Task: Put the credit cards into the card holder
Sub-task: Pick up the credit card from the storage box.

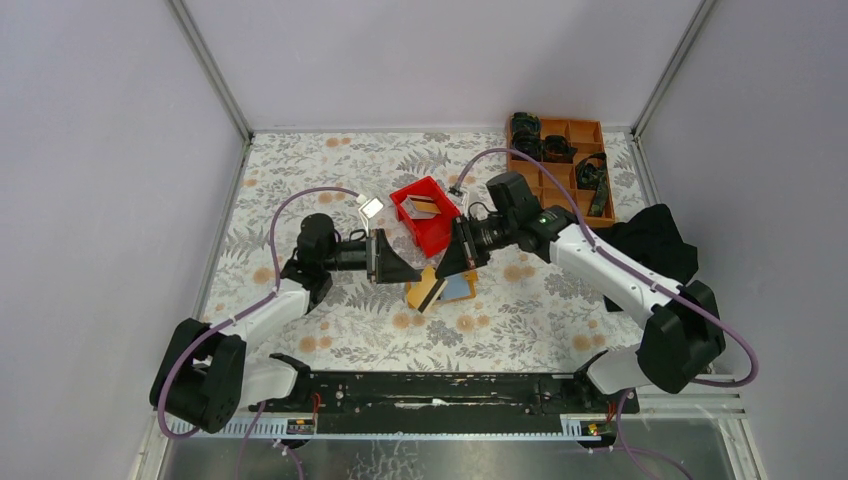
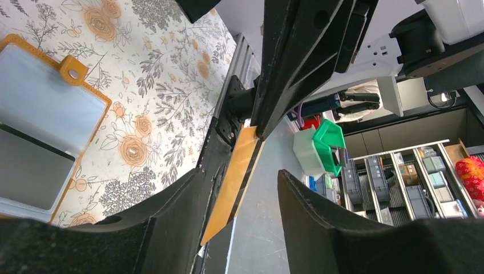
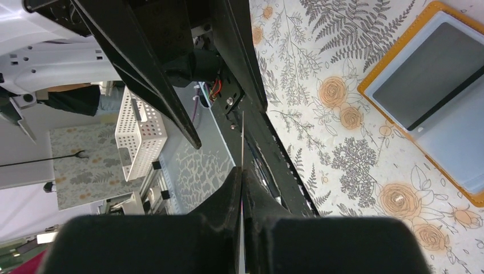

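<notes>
Floral tablecloth [image 1: 330,180] carries the open card holder [image 1: 440,290] mid-table, and above it the right gripper [image 1: 447,265] pinches a tan credit card [image 2: 237,177] between the half-open jaws of the left gripper [image 1: 405,268], which probably should close squarely before any release.

Two grippers are in view: one left gripper [image 1: 398,262] and one right gripper [image 1: 452,258]. There is one card holder [image 1: 440,290] on the worktop [image 1: 300,180], at 6 o'clock from the single red bin [image 1: 437,235]. Two credit cards can be counted for certain: one tan card [image 2: 238,171] between the grippers, and one striped card in the bin. One compartment tray [image 1: 580,133] sits at 1 o'clock, holding several dark pieces too tangled to count. One black cloth [image 1: 655,245] lies at 3 o'clock.
</notes>
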